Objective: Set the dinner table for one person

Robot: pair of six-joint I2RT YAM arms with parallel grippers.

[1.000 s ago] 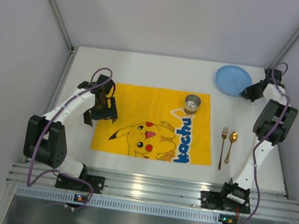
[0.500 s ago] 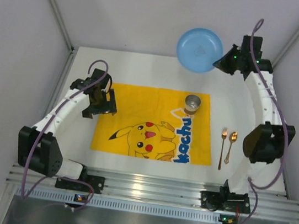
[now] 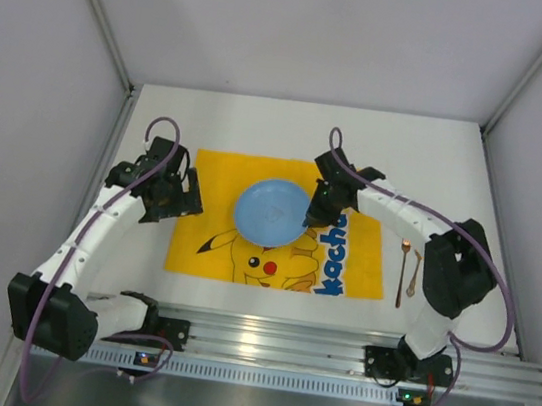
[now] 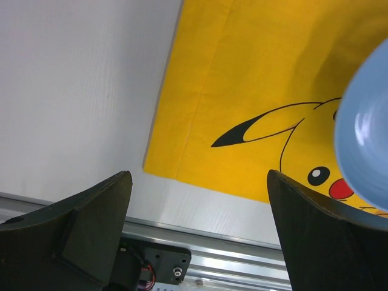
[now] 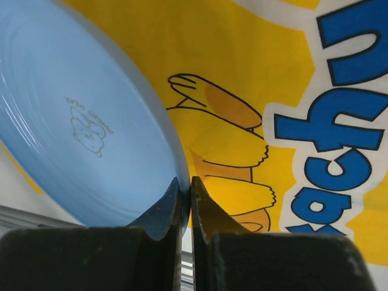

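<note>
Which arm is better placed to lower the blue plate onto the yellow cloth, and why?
Right. The right end effector is shut on the rim of the blue plate, holding it above the yellow cloth. The left end effector is open and empty, near the cloth's left edge.

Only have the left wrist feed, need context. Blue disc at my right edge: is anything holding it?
Observer: Yes. The right pincer is shut on the rim of the blue plate, as the right wrist view shows.
Operator: Flat on the cloth?
Observer: No. The right wrist view shows it tilted above the yellow cloth.
Operator: Cutlery out?
Observer: The top view shows a fork and spoon side by side on the white table, right of the cloth.
</note>
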